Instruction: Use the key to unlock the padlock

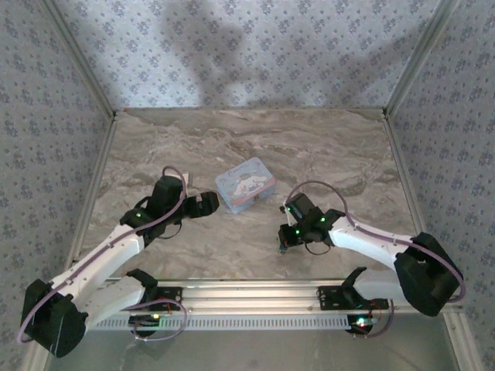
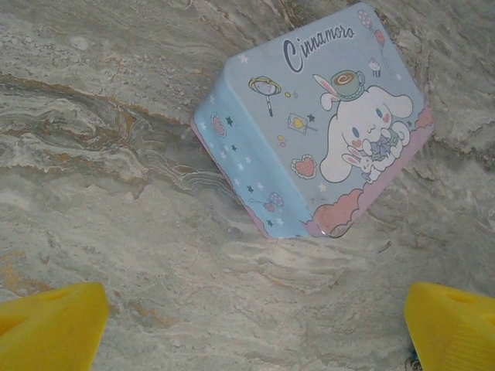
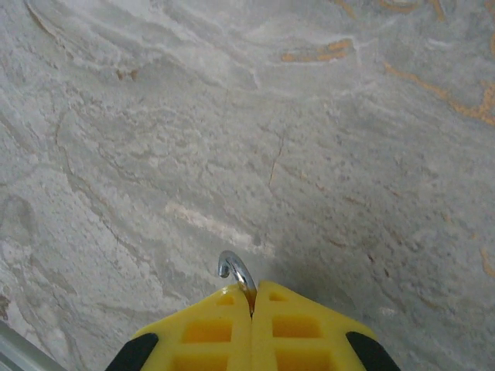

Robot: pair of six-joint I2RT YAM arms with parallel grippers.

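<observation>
The right gripper (image 3: pixel 251 290) is pressed fully closed, its two yellow fingers (image 3: pixel 209 328) meeting with no gap. Pinched between their tips is the padlock (image 3: pixel 234 270): a small curved hook of silver metal pokes out past the fingertips, while the body is behind the fingers. The gripper hangs just over bare grey marbled counter (image 3: pixel 309 131). In the top view this gripper (image 1: pixel 287 239) sits to the right of centre, pointing down and a little toward the near edge, with a speck of blue at its tip. A pale blue tin box (image 1: pixel 245 184) printed with a white cartoon dog lies flat on the counter near the middle, turned at an angle, between the two arms and a little farther back than either gripper. The left gripper (image 1: pixel 207 202) lies just to the left of the box and faces it, apart from it. From the left wrist its yellow fingers (image 2: pixel 50 325) stand far apart at the two bottom corners, wide open and holding nothing. The box (image 2: pixel 309 131) lies ahead of them with its lid closed, one corner pointing toward the gripper. Patterned blue-grey walls (image 1: pixel 247 46) enclose the counter on three sides.
</observation>
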